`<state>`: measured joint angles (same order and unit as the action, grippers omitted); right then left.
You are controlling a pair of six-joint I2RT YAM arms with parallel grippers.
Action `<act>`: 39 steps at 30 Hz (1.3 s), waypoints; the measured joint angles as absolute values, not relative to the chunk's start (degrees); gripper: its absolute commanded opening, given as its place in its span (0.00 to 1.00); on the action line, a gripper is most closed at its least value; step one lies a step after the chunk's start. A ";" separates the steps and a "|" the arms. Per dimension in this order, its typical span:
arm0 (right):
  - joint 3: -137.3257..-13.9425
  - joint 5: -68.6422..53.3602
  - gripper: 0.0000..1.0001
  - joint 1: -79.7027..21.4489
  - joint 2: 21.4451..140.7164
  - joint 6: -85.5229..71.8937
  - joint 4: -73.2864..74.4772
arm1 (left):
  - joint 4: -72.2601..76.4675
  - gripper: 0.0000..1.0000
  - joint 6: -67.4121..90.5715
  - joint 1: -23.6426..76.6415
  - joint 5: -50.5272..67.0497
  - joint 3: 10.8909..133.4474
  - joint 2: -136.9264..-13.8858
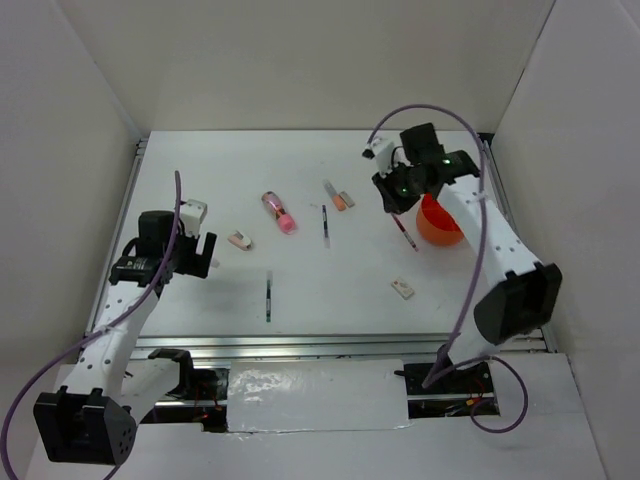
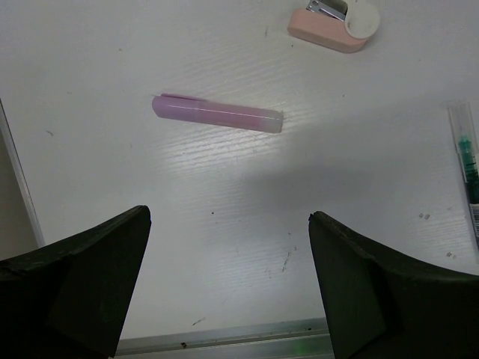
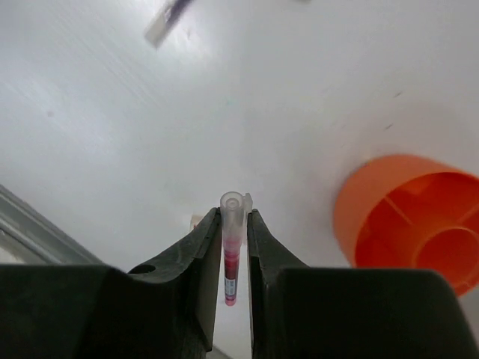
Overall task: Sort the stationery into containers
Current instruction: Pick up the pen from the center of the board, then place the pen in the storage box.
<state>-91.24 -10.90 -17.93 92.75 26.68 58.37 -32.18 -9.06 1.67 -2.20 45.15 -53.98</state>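
At the far left, the left hand (image 1: 200, 252) hangs low over the table (image 1: 330, 330) with its fingers (image 2: 90, 277) spread wide and nothing between them. In the left wrist view, the lilac pen (image 2: 217, 114) lies flat on the table just beyond those fingers. It touches neither, and its length runs across the gap. Farther out and to the right sits a pink and white block (image 2: 334, 26).

In the top view, a thin dark pen (image 1: 269, 296) lies alone nearer the arm bases, pointing roughly toward them. Toward the middle, the pink stubby tube (image 1: 278, 211) lies at a slant. To its right lies a second thin dark pen (image 1: 325, 225), with an orange block (image 1: 337, 195) just behind it. A white block (image 1: 403, 289) lies by itself right of centre, toward the near edge.

On the right, the right hand (image 1: 396, 205) is clenched on the red-white pen (image 3: 230, 254). The pen is pinched between the two fingers, and its clear end pokes past the fingertips. From above, the pen slants down out of the hand just left of the orange tub (image 1: 436, 232). Its tip hangs clear of the table. In the right wrist view the tub stands on the table to the right of the hand, its inner ring visible, and the pen is beside it rather than above it.
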 measured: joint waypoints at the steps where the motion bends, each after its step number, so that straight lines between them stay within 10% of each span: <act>1: -91.35 -12.10 0.00 -17.41 89.91 26.41 57.41 | -32.18 0.99 -9.08 1.65 -2.17 45.15 -53.71; 15: -57.80 -22.37 0.00 10.74 57.47 13.61 19.11 | -28.88 0.99 -9.06 1.61 -1.74 42.72 -46.41; 39: -49.39 -18.57 0.00 17.89 63.31 -0.97 -16.60 | -25.89 0.99 -10.39 1.56 0.32 40.05 -43.51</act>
